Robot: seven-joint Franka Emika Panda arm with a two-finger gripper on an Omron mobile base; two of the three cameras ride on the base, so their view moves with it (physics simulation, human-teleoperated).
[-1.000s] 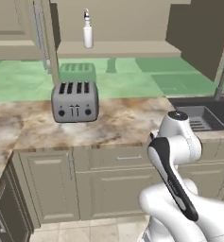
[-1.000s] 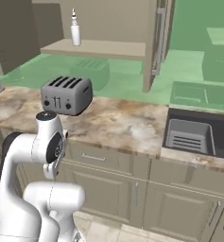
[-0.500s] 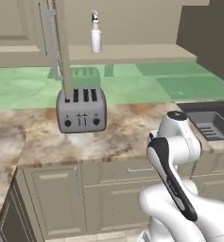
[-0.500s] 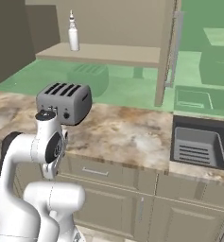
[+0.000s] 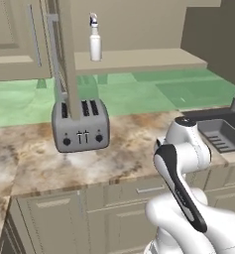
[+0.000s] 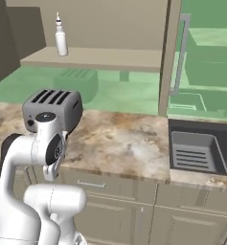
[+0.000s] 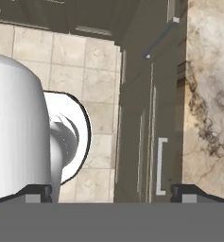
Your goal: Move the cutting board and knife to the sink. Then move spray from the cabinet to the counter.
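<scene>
spray (image 5: 94, 42) is seen upright on the open cabinet (image 5: 139, 60) shelf, above the toaster (image 5: 81, 126) on the counter (image 6: 124, 141). gripper (image 7: 111, 191) fingers are spread wide, nothing held.

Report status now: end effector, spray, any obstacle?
End effector open, empty, facing the floor. Spray upright on cabinet shelf, door open. Toaster stands on counter below it.
</scene>
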